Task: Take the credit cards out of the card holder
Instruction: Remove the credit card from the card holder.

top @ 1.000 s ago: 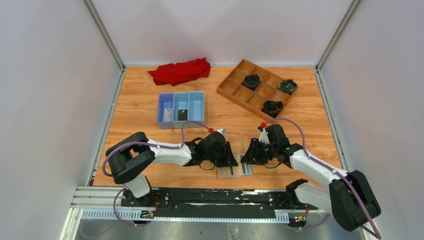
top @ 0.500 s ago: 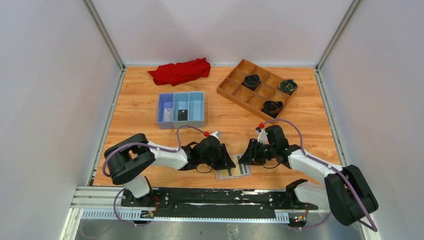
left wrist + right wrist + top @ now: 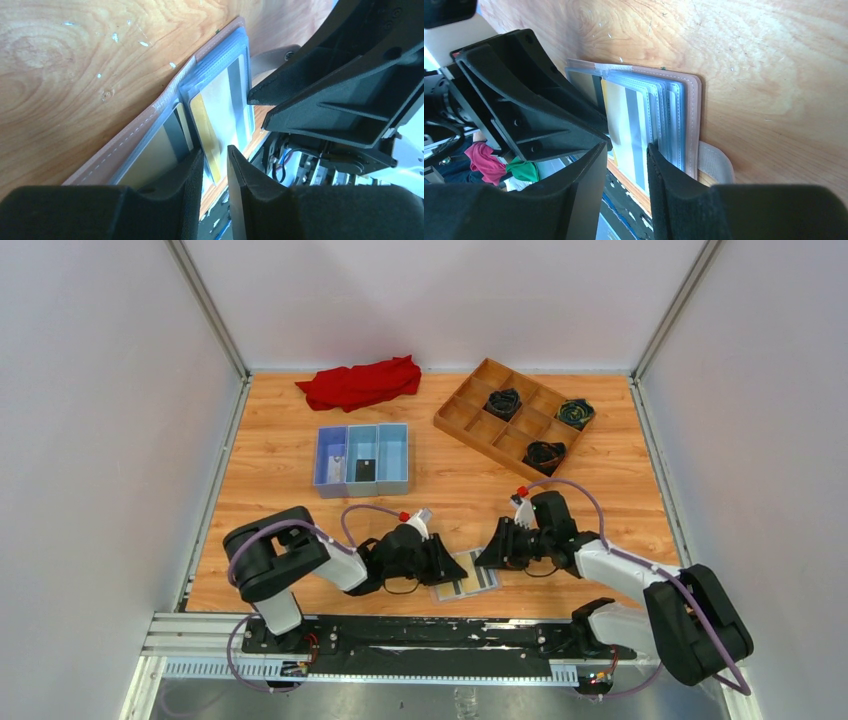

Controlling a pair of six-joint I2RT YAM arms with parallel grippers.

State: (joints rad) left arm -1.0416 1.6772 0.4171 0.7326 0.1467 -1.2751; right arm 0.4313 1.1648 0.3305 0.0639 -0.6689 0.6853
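The card holder lies open near the table's front edge, between both grippers. It shows tan-pink outside with clear sleeves. A gold-tan card sticks out of a sleeve, its end lying in the narrow gap of my left gripper, whose fingers do not visibly pinch it. A pale card with a grey stripe lies under my right gripper, which is open, one finger resting on the sleeves. In the top view the left gripper and the right gripper nearly meet over the holder.
A blue three-compartment tray stands mid-table. A wooden grid tray with dark rolled items sits back right. A red cloth lies at the back. The holder's white strap sticks out. The black base rail runs along the front.
Both grippers have stayed low at the holder and close together. The left gripper has turned a little. The holder has turned a little, its right end now farther back.
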